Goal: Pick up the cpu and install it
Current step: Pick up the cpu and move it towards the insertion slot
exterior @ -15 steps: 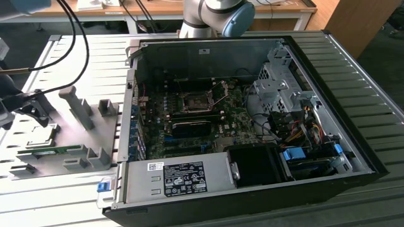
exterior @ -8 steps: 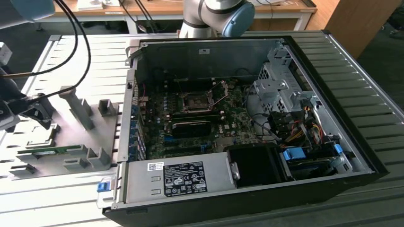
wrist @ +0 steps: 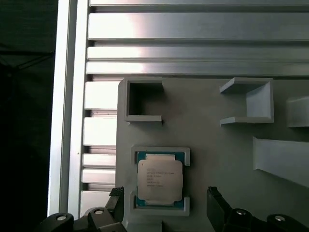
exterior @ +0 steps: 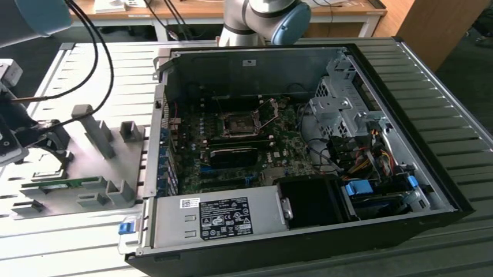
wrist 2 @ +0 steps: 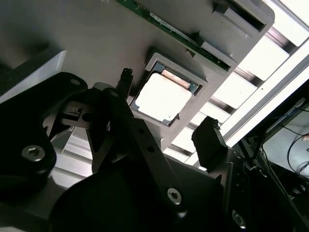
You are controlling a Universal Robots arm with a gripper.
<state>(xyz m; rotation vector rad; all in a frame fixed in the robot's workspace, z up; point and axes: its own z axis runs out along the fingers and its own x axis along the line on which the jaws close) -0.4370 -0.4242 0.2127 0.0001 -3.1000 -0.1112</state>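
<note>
The cpu (wrist: 160,180) is a small square chip with a silver-grey top. It lies flat in a grey nest on the fixture plate (wrist: 217,140). It also shows in the second wrist view as the cpu (wrist 2: 161,96). My gripper (wrist: 164,195) is open, with one dark fingertip (wrist: 116,195) on each side of the nest, apart from the chip. In the second wrist view the gripper (wrist 2: 166,108) straddles the chip the same way. In the exterior view the gripper (exterior: 50,151) hangs over the fixture plate (exterior: 85,190) at the far left. The motherboard socket (exterior: 240,124) stands empty inside the case.
The open computer case (exterior: 308,144) fills the exterior view's middle and right, with its power supply (exterior: 216,219) in front. A green memory stick (exterior: 66,183) lies on the plate near the chip. Grey upright holders (exterior: 96,130) stand on the plate. Cables (exterior: 92,52) trail above.
</note>
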